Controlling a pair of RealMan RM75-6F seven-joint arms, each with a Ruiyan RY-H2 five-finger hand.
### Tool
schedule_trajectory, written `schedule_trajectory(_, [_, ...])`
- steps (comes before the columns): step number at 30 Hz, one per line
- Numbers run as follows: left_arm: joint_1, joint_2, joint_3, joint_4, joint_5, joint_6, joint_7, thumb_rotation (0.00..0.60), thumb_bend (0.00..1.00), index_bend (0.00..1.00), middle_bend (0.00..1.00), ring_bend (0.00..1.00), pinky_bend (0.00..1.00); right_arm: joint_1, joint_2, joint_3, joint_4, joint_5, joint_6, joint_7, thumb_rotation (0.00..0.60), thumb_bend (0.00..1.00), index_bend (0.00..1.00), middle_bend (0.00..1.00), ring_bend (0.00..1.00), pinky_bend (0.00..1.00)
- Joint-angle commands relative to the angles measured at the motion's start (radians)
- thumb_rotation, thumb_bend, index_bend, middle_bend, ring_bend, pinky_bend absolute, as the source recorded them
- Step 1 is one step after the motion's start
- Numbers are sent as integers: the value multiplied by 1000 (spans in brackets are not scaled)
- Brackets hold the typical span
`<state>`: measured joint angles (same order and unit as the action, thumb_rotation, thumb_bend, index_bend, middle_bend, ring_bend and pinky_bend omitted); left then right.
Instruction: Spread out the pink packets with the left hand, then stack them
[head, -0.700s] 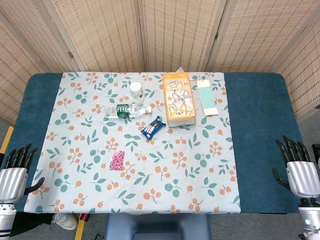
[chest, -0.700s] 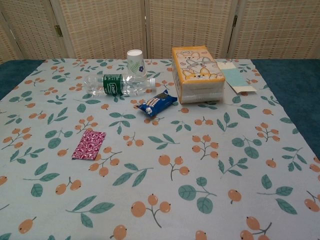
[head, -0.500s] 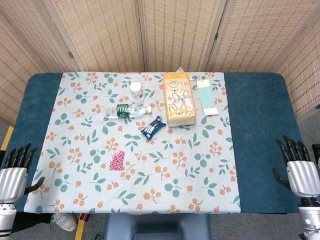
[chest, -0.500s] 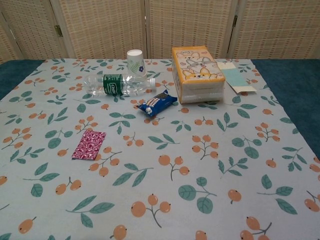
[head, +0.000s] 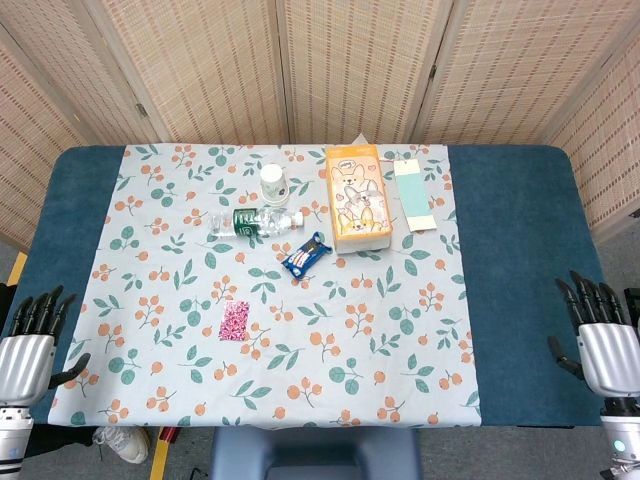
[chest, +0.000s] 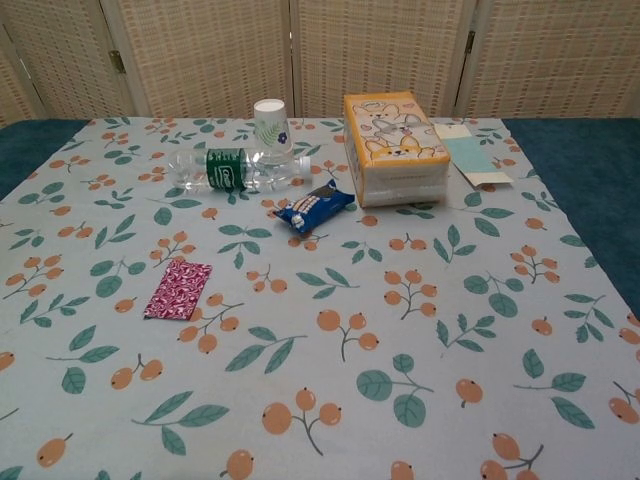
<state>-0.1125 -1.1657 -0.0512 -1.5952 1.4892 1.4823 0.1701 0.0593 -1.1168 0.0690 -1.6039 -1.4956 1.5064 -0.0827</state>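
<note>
The pink packets (head: 234, 320) lie as one small flat pile on the floral tablecloth, left of the table's middle; the chest view shows the pink packets (chest: 178, 290) at its left. How many are in the pile cannot be told. My left hand (head: 28, 345) hovers at the table's near left corner, fingers straight and apart, holding nothing, well left of the pile. At the near right edge my right hand (head: 603, 340) is likewise spread and empty. Neither hand shows in the chest view.
Behind the pile lie a clear bottle (head: 253, 221) on its side, a paper cup (head: 273, 183), a blue snack pack (head: 306, 254), an orange tissue box (head: 357, 197) and a pale green card (head: 413, 194). The floral cloth (head: 380, 340) covers the blue table's middle.
The right hand is in about the same place in the head view. The left hand and the objects have stayed where they were.
</note>
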Motion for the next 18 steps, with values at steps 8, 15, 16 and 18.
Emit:
schedule_trajectory(8, [-45,16,-4,-4,34,-47,-43,600,295,112,21,5,0,1,6,6,0,-1,4,6,600,385,0,0,0,0])
schedule_trajectory(15, [-136,21,-18,-9,95,-128,-83,600,295,130,37,18,0,4,11,10,-1,-10,11,11,600,385,0,0,0,0])
schedule_trajectory(16, [-149,18,-18,-9,104,-140,-86,600,295,134,40,21,0,4,12,10,-1,-11,11,12,600,385,0,0,0,0])
schedule_trajectory(18, [-180,12,-18,-12,118,-176,-92,600,295,142,46,27,0,3,12,8,0,-13,12,14,600,385,0,0,0,0])
